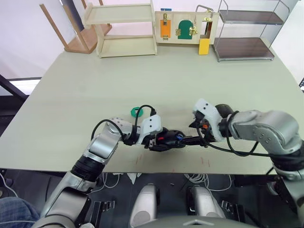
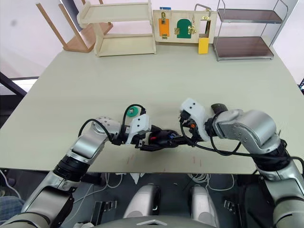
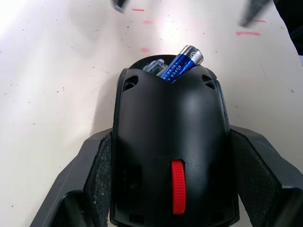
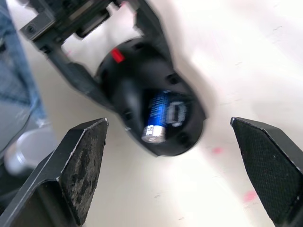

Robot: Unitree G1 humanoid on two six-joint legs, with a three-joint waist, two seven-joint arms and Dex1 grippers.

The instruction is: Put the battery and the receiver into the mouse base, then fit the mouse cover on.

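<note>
From the head camera, the left gripper (image 1: 166,140) clasps the mouse base (image 1: 167,138) near the table's (image 1: 85,95) front edge, with the right gripper (image 1: 195,139) just beside it. In the left wrist view, both fingers (image 3: 97,175) press the base's sides, and the battery (image 3: 182,63) sticks up tilted from its hollow. The right wrist view shows its fingers (image 4: 80,165) spread wide, holding nothing, around the base.

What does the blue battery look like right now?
The battery is a small blue cylinder with white lettering and a shiny silvery end. It lies tilted in the open hollow of the black mouse base, its silvery end poking up past the rim, not yet flat. The left gripper grips the base's sides.
</note>
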